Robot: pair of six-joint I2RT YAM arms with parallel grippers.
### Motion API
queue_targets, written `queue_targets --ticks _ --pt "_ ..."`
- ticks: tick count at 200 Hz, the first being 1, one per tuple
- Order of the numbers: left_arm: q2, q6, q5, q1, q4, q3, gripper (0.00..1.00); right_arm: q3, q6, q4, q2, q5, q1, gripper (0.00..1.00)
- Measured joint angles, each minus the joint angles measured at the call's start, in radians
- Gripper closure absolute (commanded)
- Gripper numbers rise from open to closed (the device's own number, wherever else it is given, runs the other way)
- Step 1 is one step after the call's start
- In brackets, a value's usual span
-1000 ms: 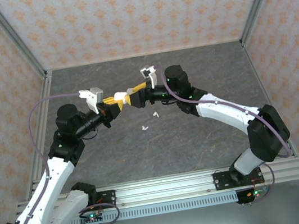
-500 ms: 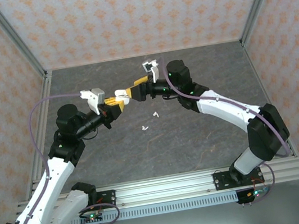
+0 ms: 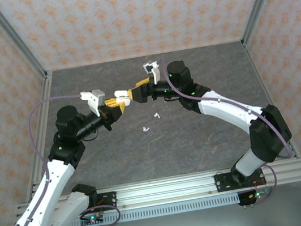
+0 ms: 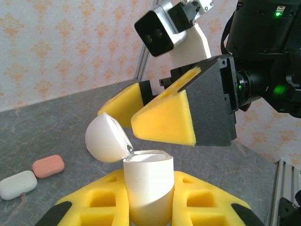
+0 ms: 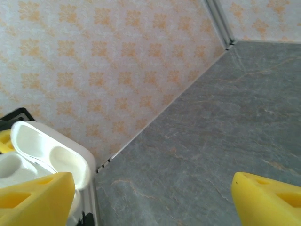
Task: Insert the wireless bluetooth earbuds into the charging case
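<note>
- L gripper [image 3: 115,102]: jaws clamped on white charging case [image 4: 147,186]. Case is upright with lid hinged open, held above the table [image 3: 200,139].
- R gripper [image 3: 127,93]: jaws wide apart, and we see nothing btwn them. Tips are just beside the open lid.
- Earbud A [image 3: 156,115] and earbud B [image 3: 146,128], both white, lie on the table near each other, apart from the case.
- Pink case [image 4: 48,165] and spare white case [image 4: 18,184] lie side by side on the table.
</note>
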Motion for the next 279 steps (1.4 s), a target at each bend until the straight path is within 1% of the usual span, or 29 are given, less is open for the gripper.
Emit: queue_targets --ticks 22,47,79,92,119,141,167,191,279 --pt "-0.038 0.004 -0.006 0.000 0.012 -0.018 0.99 0.003 -0.042 -0.121 -0.043 0.055 0.000 0.27" --pt "-0.092 0.013 -0.025 -0.001 0.035 -0.060 0.99 0.003 -0.086 -0.242 -0.064 0.109 0.000 0.40" --pt "-0.140 0.019 -0.049 -0.006 0.045 -0.089 0.99 0.001 -0.129 -0.367 -0.022 0.197 0.023 0.44" --pt "-0.149 0.019 -0.053 -0.006 0.046 -0.090 0.99 0.001 -0.148 -0.397 0.032 0.228 0.049 0.44" --pt "-0.153 0.019 -0.057 -0.006 0.051 -0.090 0.99 0.015 -0.173 -0.449 0.200 0.264 0.098 0.43" --pt "-0.153 0.019 -0.058 -0.006 0.051 -0.090 0.99 0.050 -0.186 -0.482 0.321 0.277 0.108 0.43" --pt "-0.154 0.019 -0.061 -0.006 0.051 -0.090 0.99 0.118 -0.193 -0.500 0.414 0.296 0.109 0.42" --pt "-0.171 0.018 -0.079 -0.006 0.051 -0.095 0.99 0.149 -0.198 -0.502 0.448 0.306 0.110 0.42" --pt "-0.194 0.018 -0.099 -0.006 0.052 -0.115 0.99 0.148 -0.202 -0.549 0.483 0.293 0.143 0.42"
